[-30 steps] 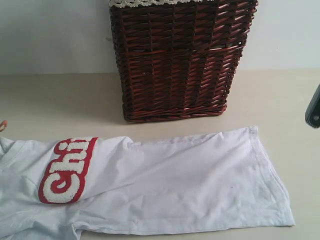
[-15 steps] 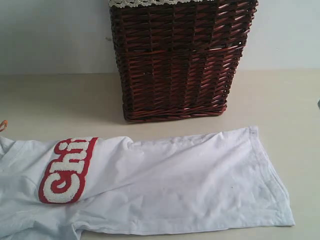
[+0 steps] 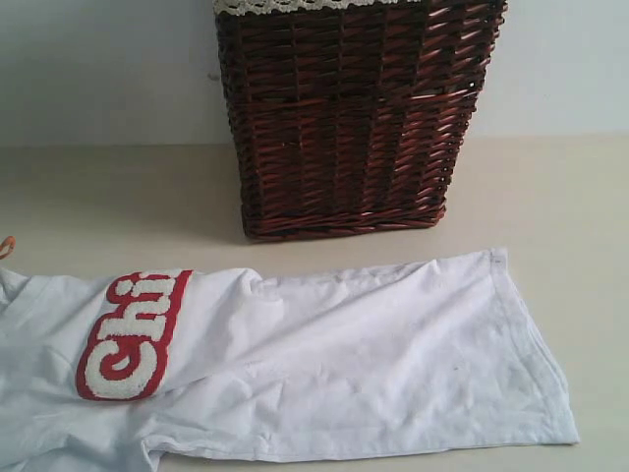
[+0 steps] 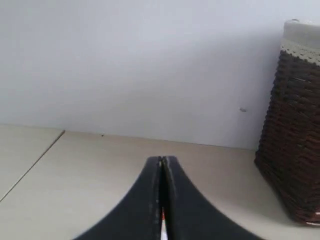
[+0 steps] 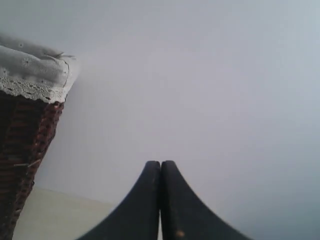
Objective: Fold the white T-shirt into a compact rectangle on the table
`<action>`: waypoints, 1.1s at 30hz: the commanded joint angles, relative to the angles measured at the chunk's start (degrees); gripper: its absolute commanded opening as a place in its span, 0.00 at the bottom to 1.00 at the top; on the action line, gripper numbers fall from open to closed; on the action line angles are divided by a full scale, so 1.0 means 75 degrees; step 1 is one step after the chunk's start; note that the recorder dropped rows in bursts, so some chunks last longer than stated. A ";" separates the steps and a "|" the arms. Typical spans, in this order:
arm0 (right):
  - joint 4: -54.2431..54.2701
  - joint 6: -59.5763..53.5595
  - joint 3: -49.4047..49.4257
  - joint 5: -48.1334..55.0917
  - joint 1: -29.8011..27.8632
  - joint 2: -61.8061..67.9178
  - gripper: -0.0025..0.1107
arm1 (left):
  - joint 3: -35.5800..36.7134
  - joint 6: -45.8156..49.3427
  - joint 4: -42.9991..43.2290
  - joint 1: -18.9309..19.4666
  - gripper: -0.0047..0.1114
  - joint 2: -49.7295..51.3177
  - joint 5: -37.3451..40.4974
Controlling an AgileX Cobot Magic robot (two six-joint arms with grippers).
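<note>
**A:** Where was the shirt?

**B:** The white T-shirt [image 3: 344, 374] lay flat and wrinkled on the pale beige desk [image 3: 98, 197]. It stretched along the near side, from the left edge of the exterior view to its hem end on the right. Fuzzy white letters [image 3: 133, 334] outlined in red ran sideways near the left end, partly cut off by a fold in the cloth. A small orange loop peeked in at the far left edge

**A:** Was anything else on the desk?

**B:** A dark brown wicker basket [image 3: 349, 118] stood upright behind the shirt, near it but not touching. White lace trim [image 3: 295, 5] ran along its top, and a pale grey-blue wall [image 3: 98, 69] rose behind it

**A:** And the claws?

**B:** Neither showed in the exterior view. In the left wrist view, the left claw [image 4: 161, 165] had its two black jaws pressed together, with nothing I could make out between them. It hung over bare desk with the basket off to one side. In its own wrist view, the right claw [image 5: 160, 167] was closed just as tightly and held nothing. It pointed at the wall, with the basket's lace rim beside it
</note>
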 commanded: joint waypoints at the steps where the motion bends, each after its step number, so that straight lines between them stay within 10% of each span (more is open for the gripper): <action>1: -0.0042 -0.0109 0.0259 0.1402 -0.0028 -0.1409 0.02 | 0.0849 0.0255 0.0129 0.0025 0.05 -0.0740 0.0013; 10: -0.0042 -0.1137 0.1315 0.2320 -0.0399 -0.3979 0.02 | 0.1263 0.0702 0.0993 0.0025 0.09 -0.1327 0.0538; 33: 0.0450 -0.1332 0.1293 0.2828 -0.0423 -0.3526 0.02 | 0.3041 0.1668 0.0537 0.0025 0.09 -0.2130 0.0485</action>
